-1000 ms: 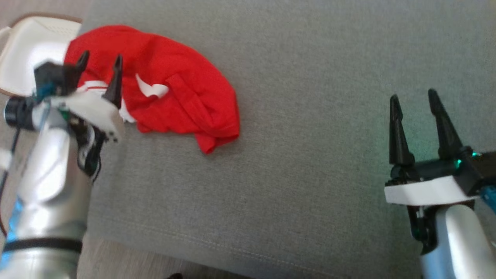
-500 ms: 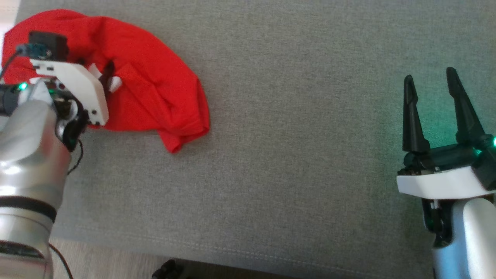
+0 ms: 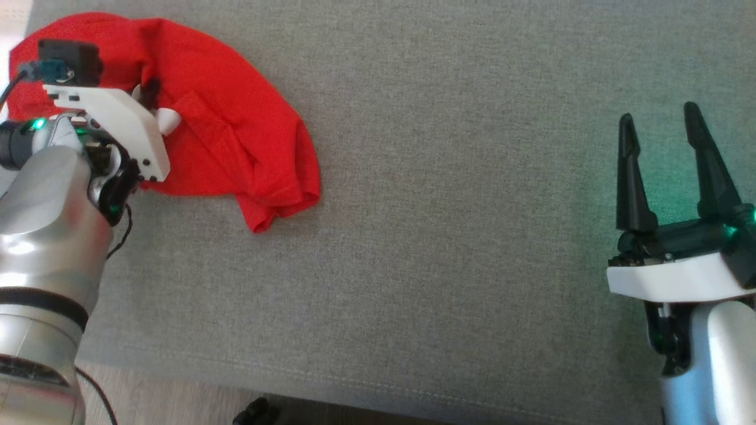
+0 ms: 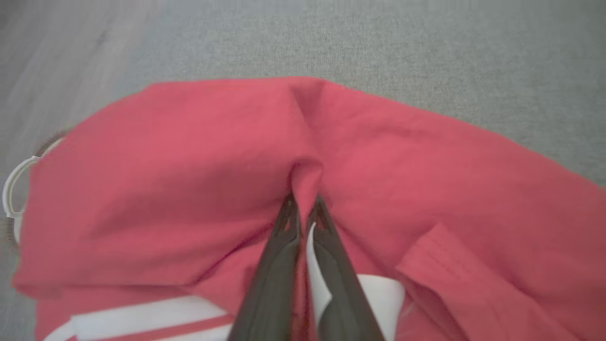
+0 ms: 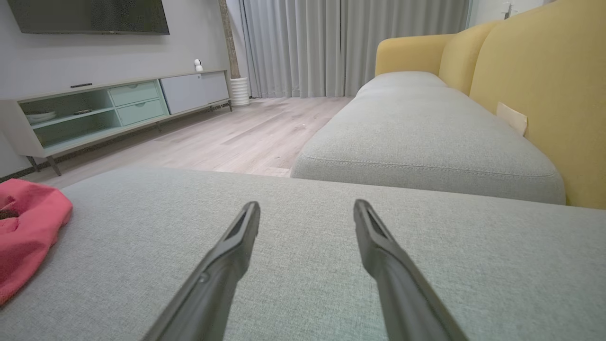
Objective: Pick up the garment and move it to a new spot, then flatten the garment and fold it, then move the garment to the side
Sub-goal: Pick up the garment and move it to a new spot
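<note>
Red garment (image 3: 236, 136) lies bunched at ten o'clock on the cushion (image 3: 449, 248). The left gripper (image 4: 303, 206) pinches a fold of it: the pickup step. Next, I judge, lift and carry. The right gripper (image 3: 658, 115), at four o'clock, stands spread.

The left claw (image 4: 303, 214) rises from the bottom edge with its two dark fingers (image 4: 277, 265) pressed together, tips pinching a small ridge of the red garment (image 4: 180, 166), and creases in the cloth run toward the pinch from both sides. The garment lies crumpled across most of the view on a grey cushion (image 4: 426, 52), with a white stripe (image 4: 142, 318) along its lower left, a white patch (image 4: 381, 296) just beside the right finger and a stitched hem (image 4: 440, 265) at the lower right. A thin white curved rim (image 4: 10, 184) pokes out from behind the garment at the left edge, too little of it visible to identify.
</note>
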Motion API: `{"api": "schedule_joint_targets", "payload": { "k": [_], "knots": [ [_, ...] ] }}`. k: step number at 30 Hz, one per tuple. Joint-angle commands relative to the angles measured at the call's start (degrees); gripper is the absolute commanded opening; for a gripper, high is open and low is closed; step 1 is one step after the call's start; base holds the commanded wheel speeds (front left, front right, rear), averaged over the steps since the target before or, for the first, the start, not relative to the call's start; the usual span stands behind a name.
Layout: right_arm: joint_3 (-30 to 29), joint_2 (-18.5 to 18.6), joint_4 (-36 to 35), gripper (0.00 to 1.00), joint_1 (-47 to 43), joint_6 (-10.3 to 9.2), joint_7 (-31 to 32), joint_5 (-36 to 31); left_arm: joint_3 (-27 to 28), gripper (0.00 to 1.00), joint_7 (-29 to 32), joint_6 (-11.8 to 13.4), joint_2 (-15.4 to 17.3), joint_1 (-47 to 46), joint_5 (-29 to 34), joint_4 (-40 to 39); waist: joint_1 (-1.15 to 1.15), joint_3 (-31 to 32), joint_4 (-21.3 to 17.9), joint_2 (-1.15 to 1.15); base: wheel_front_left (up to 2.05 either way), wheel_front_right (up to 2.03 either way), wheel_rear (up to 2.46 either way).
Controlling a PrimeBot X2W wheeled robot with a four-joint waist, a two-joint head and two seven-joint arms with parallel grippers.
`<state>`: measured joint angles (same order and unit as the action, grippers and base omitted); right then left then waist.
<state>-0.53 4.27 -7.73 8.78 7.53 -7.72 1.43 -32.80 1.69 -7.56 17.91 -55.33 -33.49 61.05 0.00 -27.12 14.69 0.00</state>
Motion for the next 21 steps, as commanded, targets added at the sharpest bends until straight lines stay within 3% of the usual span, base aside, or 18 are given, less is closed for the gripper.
{"api": "schedule_joint_targets", "payload": {
  "k": [1,10,17,21],
  "knots": [
    [1.62,-0.21,-1.4,1.0,0.54,-0.04,-0.22,0.2,1.07,0.0,-2.13,0.08,3.55,-1.87,0.16,-0.65,0.0,0.83,0.08,0.0,0.0,0.0,0.0],
    [2.51,-0.9,2.16,1.0,0.61,-0.04,-2.18,1.28,0.11,0.0,-13.61,0.08,4.44,-4.63,0.9,-2.02,0.0,5.92,-0.9,0.0,0.0,0.0,0.0],
    [3.32,-1.33,5.77,1.0,0.26,-0.04,-4.12,2.72,-1.53,0.0,-16.01,0.08,3.78,-5.03,2.13,-7.69,0.0,10.95,-3.29,0.0,0.0,0.0,0.0],
    [4.82,-1.37,8.14,1.0,0.05,-0.04,-5.37,5.59,-2.77,0.0,-16.26,0.9,0.98,-3.92,2.71,-13.24,0.0,14.08,-5.83,0.0,0.0,0.0,0.0]
  ]
}}
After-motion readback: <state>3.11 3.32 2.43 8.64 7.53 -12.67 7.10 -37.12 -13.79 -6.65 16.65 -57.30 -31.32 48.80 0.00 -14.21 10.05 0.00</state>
